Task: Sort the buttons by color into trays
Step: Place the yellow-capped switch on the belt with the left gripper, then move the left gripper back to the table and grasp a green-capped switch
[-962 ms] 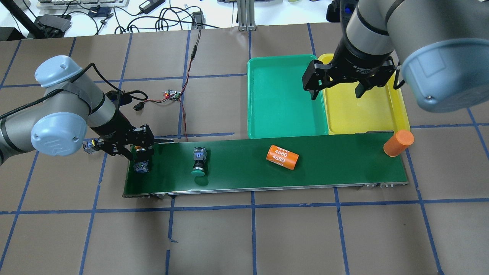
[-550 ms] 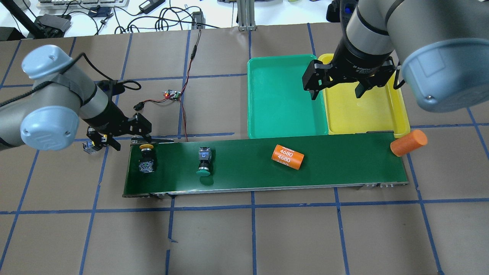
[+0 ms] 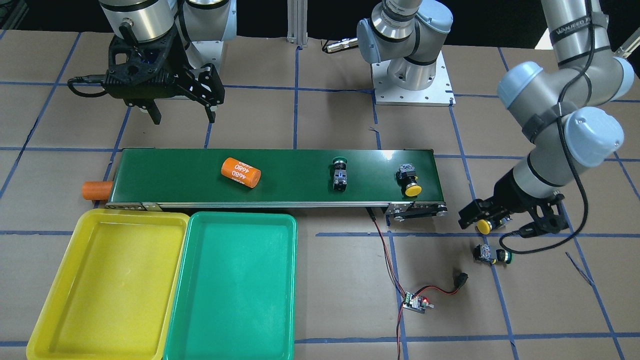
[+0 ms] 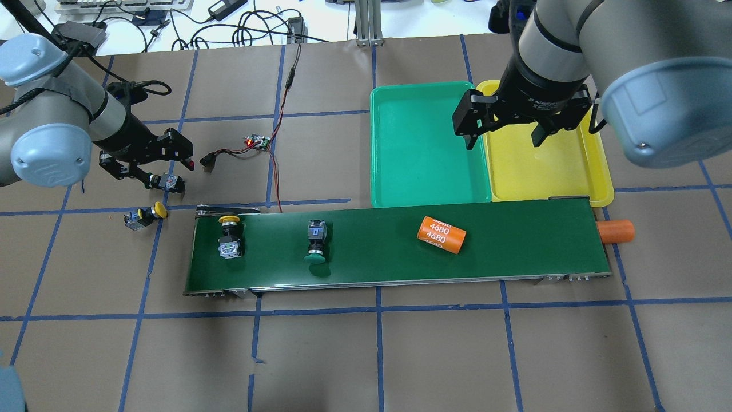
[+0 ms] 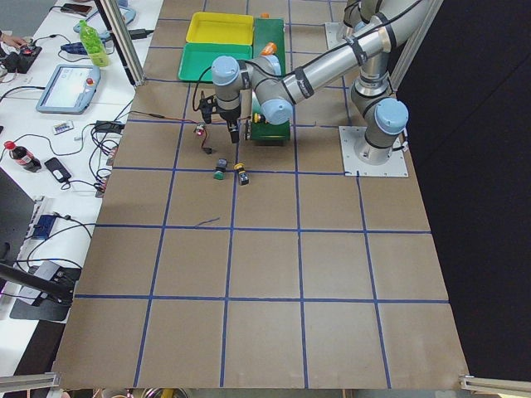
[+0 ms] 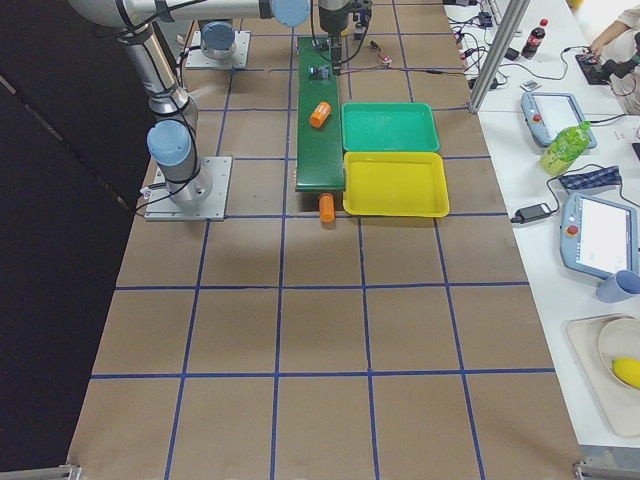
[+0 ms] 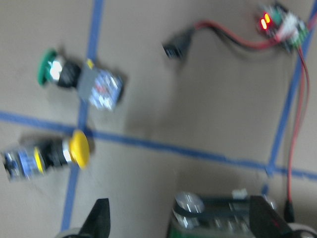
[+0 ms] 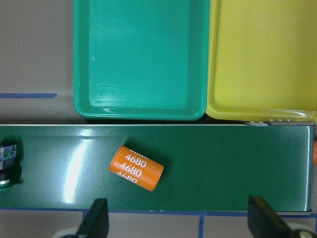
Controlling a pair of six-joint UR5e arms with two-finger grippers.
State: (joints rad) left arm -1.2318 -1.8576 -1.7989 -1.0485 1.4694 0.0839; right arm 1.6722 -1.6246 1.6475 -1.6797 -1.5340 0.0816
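Two buttons ride the belt: a yellow-capped one (image 4: 230, 236) (image 3: 410, 182) near its left end and a green-capped one (image 4: 315, 243) (image 3: 340, 175) further along. Off the belt's left end, a yellow button (image 4: 146, 216) (image 7: 49, 156) and a green button (image 4: 166, 182) (image 7: 81, 82) lie on the table. My left gripper (image 4: 151, 170) (image 7: 181, 223) hovers open above those two, holding nothing. My right gripper (image 4: 505, 137) (image 8: 181, 223) hangs open high over the belt. Both trays are bare.
A long dark-green conveyor belt (image 4: 514, 246) runs in front of the trays. An orange cylinder marked 4680 (image 4: 440, 234) lies on it, and a plain orange one (image 4: 615, 230) sits just past its right end. A small circuit board (image 4: 257, 141) with red wires lies behind the belt's left end.
My left gripper let go of the yellow-capped button on the belt and pulled back and left over the table. Everything on the belt drifted right; the plain orange cylinder dropped off the end.
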